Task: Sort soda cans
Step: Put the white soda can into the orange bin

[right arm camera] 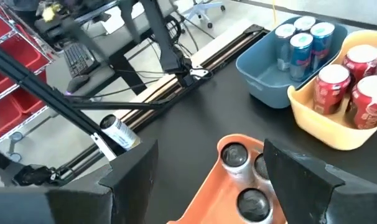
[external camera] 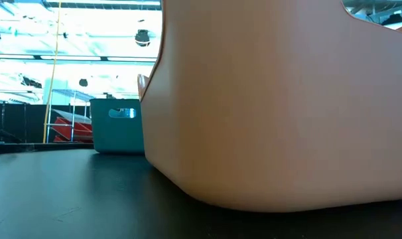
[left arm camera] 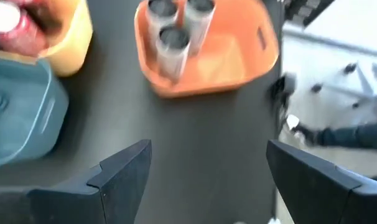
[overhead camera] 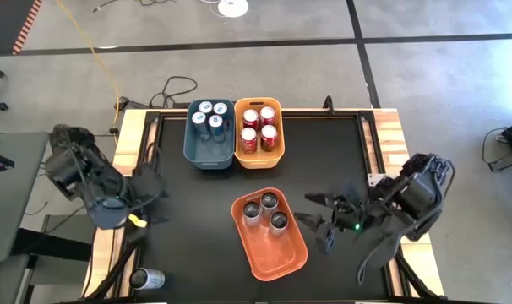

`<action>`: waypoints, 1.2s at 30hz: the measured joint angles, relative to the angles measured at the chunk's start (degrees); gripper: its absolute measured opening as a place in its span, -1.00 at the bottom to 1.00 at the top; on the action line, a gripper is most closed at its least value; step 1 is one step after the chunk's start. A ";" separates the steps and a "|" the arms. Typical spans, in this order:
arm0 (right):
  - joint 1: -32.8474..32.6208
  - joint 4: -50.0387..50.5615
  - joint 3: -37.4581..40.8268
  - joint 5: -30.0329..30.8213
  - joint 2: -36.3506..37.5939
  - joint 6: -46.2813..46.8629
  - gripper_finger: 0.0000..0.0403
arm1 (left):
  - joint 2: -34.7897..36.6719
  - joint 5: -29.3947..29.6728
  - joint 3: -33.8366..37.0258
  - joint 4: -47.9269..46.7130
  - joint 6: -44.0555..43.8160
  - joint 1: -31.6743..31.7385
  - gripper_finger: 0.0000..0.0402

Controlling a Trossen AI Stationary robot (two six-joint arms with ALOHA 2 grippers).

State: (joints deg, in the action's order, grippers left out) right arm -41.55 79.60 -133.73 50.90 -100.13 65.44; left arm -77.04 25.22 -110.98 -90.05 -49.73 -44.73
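Several blue soda cans [overhead camera: 211, 116] stand in a blue bin [overhead camera: 207, 152] at the table's far side. Beside it, several red cans [overhead camera: 259, 127] stand in a yellow bin [overhead camera: 259, 159]. Three dark grey cans [overhead camera: 266, 211] stand in an orange bin [overhead camera: 277, 253] in the middle, also seen as cans [left arm camera: 176, 25] in the left wrist view. One silver can [overhead camera: 146, 278] lies on its side at the table's near left corner, by the frame. My left gripper [overhead camera: 155, 201] hovers open at the left edge. My right gripper [overhead camera: 317, 218] hovers open just right of the orange bin.
In the low view the orange bin [external camera: 280, 99] fills most of the picture, with the blue bin [external camera: 118, 126] behind it. Bare black mat [overhead camera: 188, 228] lies between my left gripper and the orange bin. Cables and a desk stand beyond the table's left side.
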 joint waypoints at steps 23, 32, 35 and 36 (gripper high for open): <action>1.28 -1.85 0.02 0.06 -6.81 6.20 0.52 | 13.00 -28.20 44.81 23.60 -33.63 -20.31 0.55; 4.00 -1.76 0.02 -2.21 -6.76 1.65 0.52 | 8.65 -29.76 42.62 29.31 -41.55 -23.21 0.55; 4.20 -1.68 0.02 -3.51 -6.76 0.50 0.52 | 7.09 -29.74 41.55 29.66 -42.53 -23.46 0.55; 4.25 -1.61 0.02 -3.59 -6.76 0.34 0.52 | 6.58 -29.68 41.19 29.55 -42.60 -23.46 0.55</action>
State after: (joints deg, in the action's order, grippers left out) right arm -37.30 78.00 -133.71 47.31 -106.89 65.77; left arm -70.46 -4.46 -69.79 -60.50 -92.33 -68.20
